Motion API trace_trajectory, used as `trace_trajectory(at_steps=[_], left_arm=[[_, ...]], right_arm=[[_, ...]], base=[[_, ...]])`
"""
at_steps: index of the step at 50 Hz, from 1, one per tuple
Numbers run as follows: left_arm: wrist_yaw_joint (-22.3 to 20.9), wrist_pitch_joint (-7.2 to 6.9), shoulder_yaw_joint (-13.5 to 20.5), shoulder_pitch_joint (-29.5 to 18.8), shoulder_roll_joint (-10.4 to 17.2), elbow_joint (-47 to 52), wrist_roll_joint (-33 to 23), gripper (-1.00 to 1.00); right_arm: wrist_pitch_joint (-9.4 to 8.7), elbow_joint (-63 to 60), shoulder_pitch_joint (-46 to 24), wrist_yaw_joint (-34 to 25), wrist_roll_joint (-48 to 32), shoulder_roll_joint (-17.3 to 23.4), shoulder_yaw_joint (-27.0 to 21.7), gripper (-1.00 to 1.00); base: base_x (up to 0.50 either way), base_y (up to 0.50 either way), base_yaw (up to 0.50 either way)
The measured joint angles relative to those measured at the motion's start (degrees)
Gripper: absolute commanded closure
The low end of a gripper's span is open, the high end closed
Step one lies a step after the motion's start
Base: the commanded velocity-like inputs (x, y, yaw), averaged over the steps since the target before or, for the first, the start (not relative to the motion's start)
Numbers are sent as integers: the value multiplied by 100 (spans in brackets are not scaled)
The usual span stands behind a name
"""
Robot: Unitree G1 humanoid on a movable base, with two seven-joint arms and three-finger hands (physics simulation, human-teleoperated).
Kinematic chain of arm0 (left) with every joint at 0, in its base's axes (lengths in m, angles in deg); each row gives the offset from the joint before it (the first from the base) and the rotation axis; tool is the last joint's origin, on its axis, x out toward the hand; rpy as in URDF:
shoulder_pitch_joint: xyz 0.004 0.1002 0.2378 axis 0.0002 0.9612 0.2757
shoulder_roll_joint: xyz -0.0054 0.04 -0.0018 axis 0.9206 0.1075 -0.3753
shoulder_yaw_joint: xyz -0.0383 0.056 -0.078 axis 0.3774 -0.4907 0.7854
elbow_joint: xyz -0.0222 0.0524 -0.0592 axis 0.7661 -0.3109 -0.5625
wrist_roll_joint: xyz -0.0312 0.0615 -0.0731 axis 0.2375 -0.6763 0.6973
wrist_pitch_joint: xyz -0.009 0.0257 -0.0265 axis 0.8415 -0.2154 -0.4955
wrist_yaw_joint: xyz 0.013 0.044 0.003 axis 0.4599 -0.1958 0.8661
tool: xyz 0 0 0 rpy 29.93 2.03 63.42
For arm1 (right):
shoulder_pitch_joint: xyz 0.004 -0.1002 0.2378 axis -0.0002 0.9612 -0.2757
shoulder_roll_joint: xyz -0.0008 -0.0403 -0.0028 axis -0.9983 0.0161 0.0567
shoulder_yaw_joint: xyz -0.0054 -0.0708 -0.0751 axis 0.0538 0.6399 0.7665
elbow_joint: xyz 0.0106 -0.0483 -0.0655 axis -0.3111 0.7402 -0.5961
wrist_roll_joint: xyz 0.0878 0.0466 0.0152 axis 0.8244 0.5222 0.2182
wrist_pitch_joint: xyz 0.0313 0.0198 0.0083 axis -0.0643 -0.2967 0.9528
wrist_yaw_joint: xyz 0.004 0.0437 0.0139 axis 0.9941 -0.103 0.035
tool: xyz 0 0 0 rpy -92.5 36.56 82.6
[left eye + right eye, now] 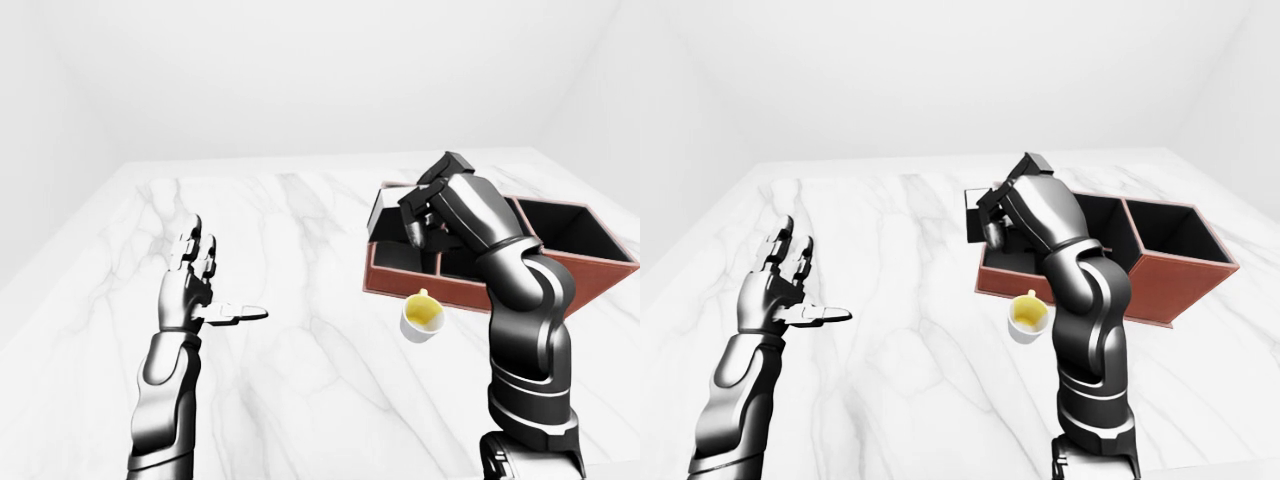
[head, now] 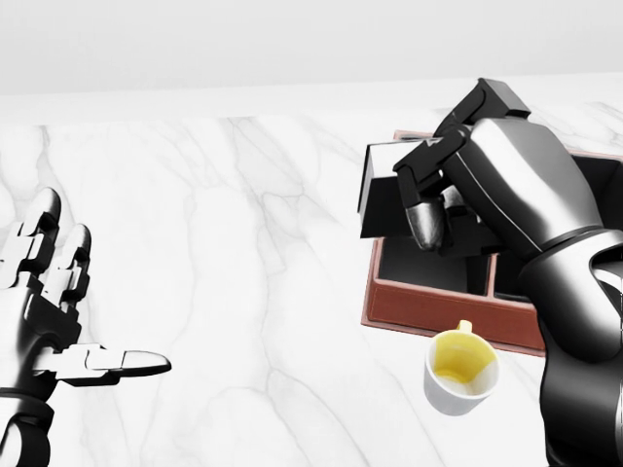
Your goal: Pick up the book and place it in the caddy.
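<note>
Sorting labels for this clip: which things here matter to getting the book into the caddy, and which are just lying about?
Part of the job:
- book, gripped in the right hand
- caddy, below the book

Just lying about:
- white cup, yellow inside, beside the caddy
- left hand, open, holding nothing

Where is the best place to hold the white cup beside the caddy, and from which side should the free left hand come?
Grip the cup around its round wall. It stands upright with its mouth open upward, and its small handle points toward the caddy. The open left hand would probably best come from the head view's left, where the marble is bare.
</note>
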Motion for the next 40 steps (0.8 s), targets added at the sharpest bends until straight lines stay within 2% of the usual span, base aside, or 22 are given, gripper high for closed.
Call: trace_trajectory(at_steps=[22,40], left_arm=[[10,0,-56,29,-42,52,-90,-100],[25,0,-86,39,-62,26,-129,-100]], right_arm=[[0,192,174,219,278,547,-473,100],[0,460,471,475,359,778,-753,100]], base=[[0,0,0],[0,0,0]])
